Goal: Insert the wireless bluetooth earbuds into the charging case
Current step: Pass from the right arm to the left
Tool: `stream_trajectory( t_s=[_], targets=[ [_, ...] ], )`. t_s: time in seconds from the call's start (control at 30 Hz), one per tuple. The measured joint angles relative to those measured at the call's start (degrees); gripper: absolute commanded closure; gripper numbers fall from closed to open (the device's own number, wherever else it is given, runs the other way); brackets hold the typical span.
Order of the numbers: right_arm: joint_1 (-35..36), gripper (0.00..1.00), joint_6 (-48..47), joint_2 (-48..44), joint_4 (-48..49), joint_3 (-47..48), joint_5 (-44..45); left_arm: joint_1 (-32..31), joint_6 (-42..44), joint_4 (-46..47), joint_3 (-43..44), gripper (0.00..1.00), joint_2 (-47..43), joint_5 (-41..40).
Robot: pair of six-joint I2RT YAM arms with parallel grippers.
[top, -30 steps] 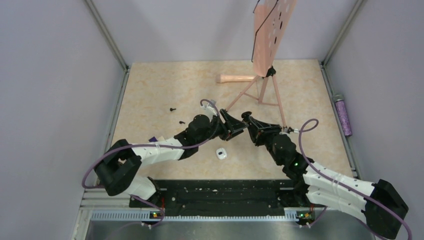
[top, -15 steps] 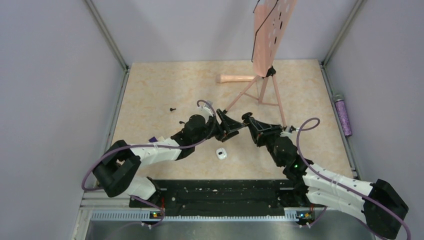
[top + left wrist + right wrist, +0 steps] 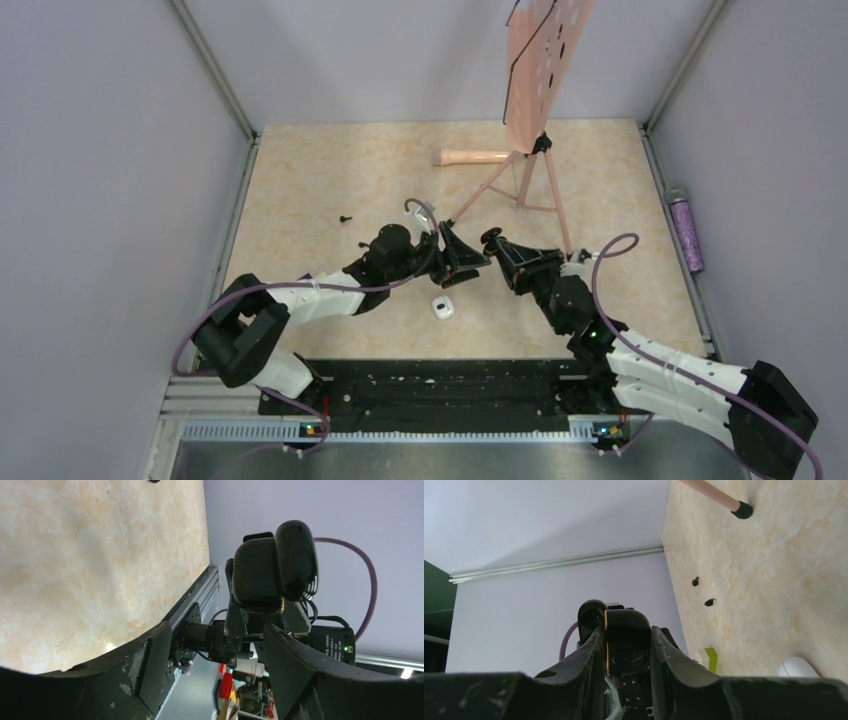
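Chiefly, we note only a slight re-posing of the left arm [image 3: 320, 295]: the left gripper [image 3: 217, 630] gapes facing the charging case [image 3: 275, 565] clamped by the right gripper [image 3: 624, 635], while both earbuds [image 3: 695, 581] lie on the table [image 3: 300, 180], not yet inserted.

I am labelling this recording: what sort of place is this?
Probably a robotics lab test cell: a left arm and right arm bolted to a black rail, a marbled tabletop, plain walls on metal frame posts closing it in.
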Motion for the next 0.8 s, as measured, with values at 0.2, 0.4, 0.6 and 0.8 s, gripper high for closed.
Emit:
stream_trajectory(
  t_s=[0.2,0.4,0.6,0.8],
  targets=[
    [-1.3,1.00,-4.4,-0.9,3.7,-2.0,-2.3,0.6,0.7,0.2,0.9,0.27,1.5,3.7],
    [-5.0,1.00,-10.7,-1.8,6.8,-3.8,-7.9,1.3,0.0,2.3,0.9,0.26,2.7,6.9],
    [-6.9,1.00,-14.4,-1.4,7.3,-3.8,-13.4,1.4,-0.4,2.7,0.9,0.32,3.2,8.1],
    [-6.9,1.00,-15.2,1.4,8.6,-3.8,-16.6,1.4,-0.3,2.8,0.9,0.35,3.1,7.5]
  ],
)
